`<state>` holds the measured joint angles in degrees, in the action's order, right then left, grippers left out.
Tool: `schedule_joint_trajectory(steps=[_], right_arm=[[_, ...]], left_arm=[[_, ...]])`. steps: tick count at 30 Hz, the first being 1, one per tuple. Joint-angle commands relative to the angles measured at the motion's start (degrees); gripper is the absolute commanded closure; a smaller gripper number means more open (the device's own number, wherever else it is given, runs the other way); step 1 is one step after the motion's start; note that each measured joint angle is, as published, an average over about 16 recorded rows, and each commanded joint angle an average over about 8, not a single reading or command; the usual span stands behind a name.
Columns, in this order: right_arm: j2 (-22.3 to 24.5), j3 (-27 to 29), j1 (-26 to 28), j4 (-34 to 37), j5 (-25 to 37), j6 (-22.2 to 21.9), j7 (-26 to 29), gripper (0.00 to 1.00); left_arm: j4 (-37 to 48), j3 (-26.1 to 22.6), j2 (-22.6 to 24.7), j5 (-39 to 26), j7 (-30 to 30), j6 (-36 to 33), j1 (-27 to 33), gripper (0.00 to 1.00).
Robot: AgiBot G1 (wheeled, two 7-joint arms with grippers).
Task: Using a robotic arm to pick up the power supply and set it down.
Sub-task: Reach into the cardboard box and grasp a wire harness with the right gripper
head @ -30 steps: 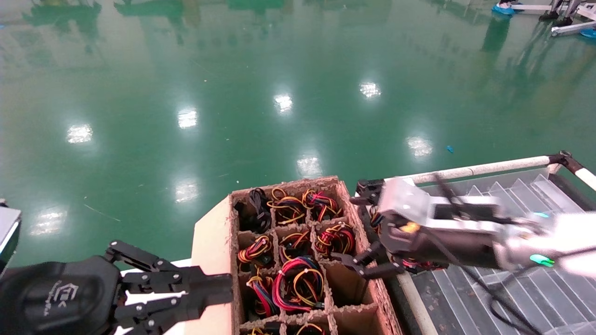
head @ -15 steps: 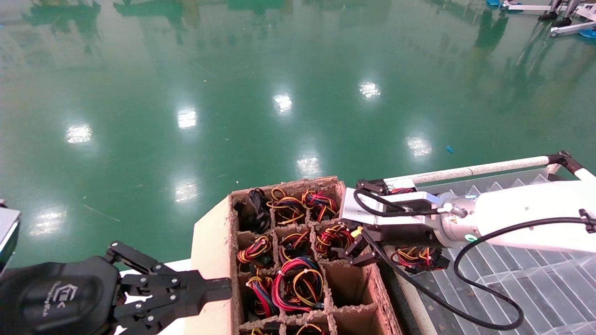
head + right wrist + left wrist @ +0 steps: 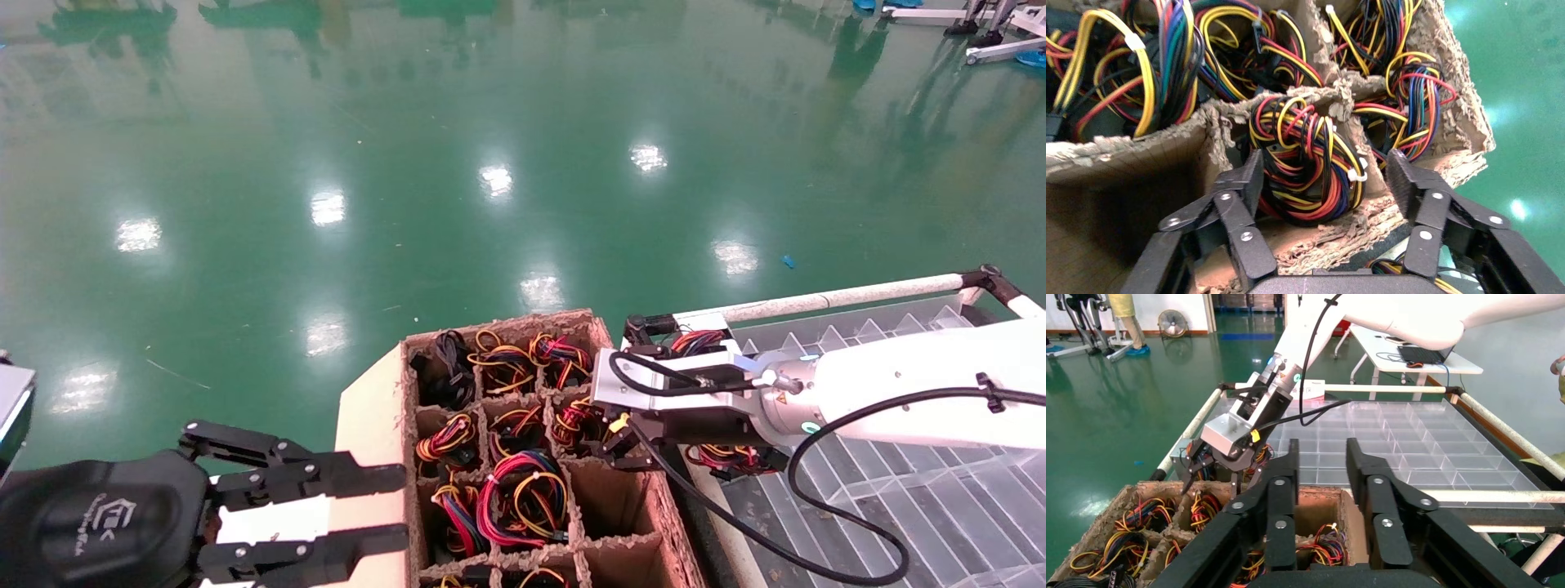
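Observation:
The power supply sits upright in a cell of the cardboard crate. Only its zip-tied bundle of red, yellow, orange and black wires shows; the metal body is hidden below. My right gripper, on the white robotic arm, is open and hangs over that cell. One finger stands on each side of the bundle without touching it. My left gripper is open and empty, low beside the crate's left flap.
Other cells of the crate hold more wire bundles, some with blue wires; two cells at the right look empty. A clear compartment tray with a white rail lies right of the crate, with wire bundles at its near edge.
My right gripper has moved left and down over the crate cell, around the bundle. My left gripper's fingers have spread apart.

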<state>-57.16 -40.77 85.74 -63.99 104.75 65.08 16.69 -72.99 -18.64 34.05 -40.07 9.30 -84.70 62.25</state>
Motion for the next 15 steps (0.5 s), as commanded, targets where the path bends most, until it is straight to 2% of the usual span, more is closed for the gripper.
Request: schedule_joint_trajectory(steps=[1, 15], right_arm=[[-0.27, -0.08, 0.00, 0.57, 0.04, -0.11, -0.28, 1.00], [-0.35, -0.26, 0.69, 1.62, -0.10, 0.82, -0.69, 1.00]], left_arm=[[0.00, 0.00, 0.00, 0.00, 0.00, 0.00, 0.00, 0.00], [0.00, -0.02, -0.01, 0.02, -0.01, 0.01, 0.01, 0.00]])
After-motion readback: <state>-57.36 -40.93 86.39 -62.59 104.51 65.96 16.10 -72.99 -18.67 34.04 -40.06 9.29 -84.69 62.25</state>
